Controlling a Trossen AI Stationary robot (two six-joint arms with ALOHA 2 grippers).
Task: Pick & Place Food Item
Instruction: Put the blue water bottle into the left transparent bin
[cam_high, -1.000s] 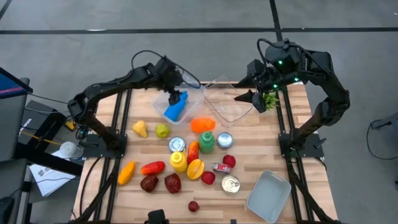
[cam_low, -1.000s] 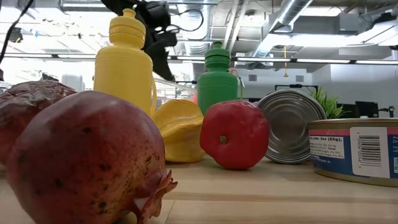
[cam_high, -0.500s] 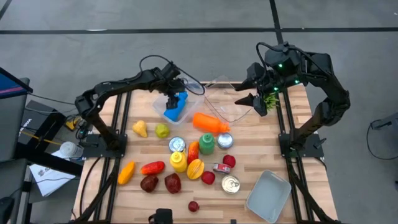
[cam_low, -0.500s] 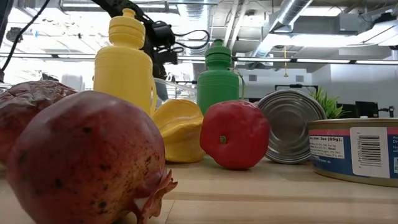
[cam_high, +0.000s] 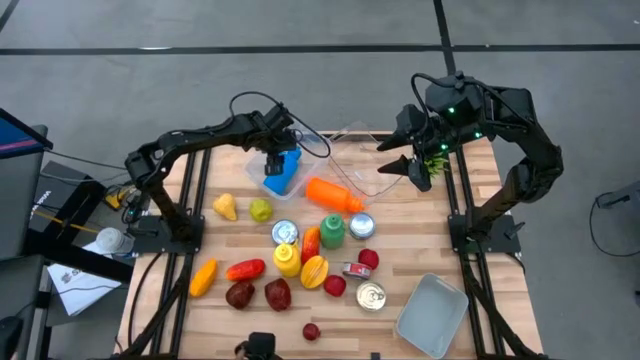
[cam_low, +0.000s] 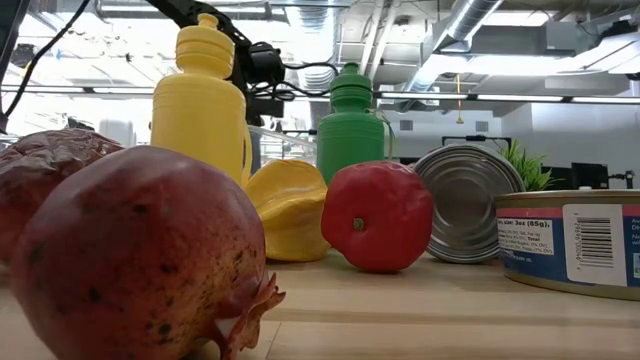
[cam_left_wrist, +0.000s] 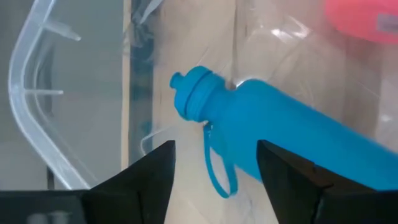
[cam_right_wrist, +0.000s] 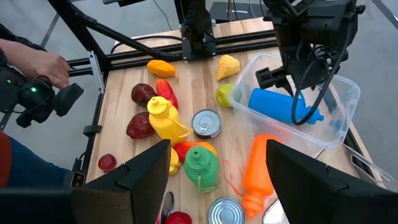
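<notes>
A blue bottle (cam_high: 283, 175) lies on its side in a clear plastic bin (cam_high: 312, 160) at the table's far side. My left gripper (cam_high: 277, 158) hovers just above it, open and pointing steeply down. In the left wrist view its fingers stand either side of the bottle's strap loop (cam_left_wrist: 217, 177), below the cap (cam_left_wrist: 196, 93), and touch nothing that I can see. An orange bottle (cam_high: 335, 195) lies on its side on the wood beside the bin. My right gripper (cam_high: 408, 165) hangs open, high over the far right.
A second clear container (cam_high: 365, 165) and a green plant (cam_high: 435, 158) sit at the far right. Green (cam_high: 332, 228) and yellow (cam_high: 286, 258) bottles, cans (cam_high: 371, 296) and several fruits crowd the middle. A grey tray (cam_high: 432, 315) lies near right. A person's hand (cam_right_wrist: 37, 62) shows beyond the table.
My left gripper has come down toward the blue bottle in the bin and has rolled about its own axis. The orange bottle, a compact shape beside the bin a second ago, now lies stretched out on its side on the wood.
</notes>
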